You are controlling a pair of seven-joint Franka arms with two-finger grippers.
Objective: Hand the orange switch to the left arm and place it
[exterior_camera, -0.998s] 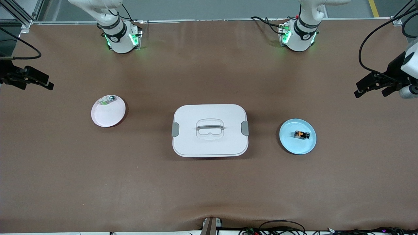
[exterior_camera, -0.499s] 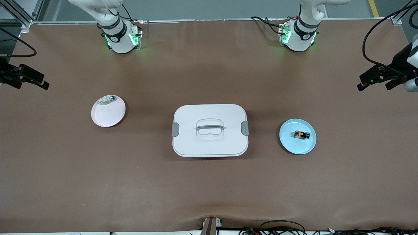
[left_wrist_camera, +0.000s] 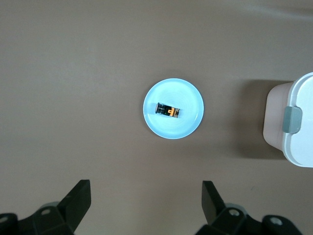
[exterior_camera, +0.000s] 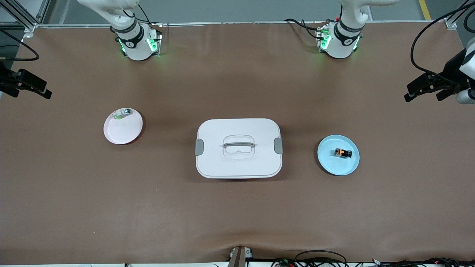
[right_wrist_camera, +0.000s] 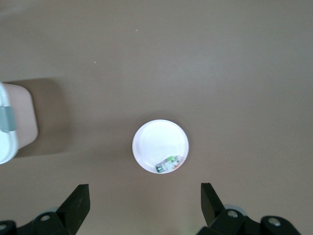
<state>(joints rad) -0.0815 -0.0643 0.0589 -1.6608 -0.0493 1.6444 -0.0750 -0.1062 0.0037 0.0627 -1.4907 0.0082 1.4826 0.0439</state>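
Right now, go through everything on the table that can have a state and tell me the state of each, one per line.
box: lid on, side latches down, mid-table.
orange switch: lying on its side on the blue plate, untouched.
white-and-green part: lying at the pink plate's rim.
left gripper: open, empty, up over the table's left-arm end.
right gripper: open, empty, up over the table's right-arm end.
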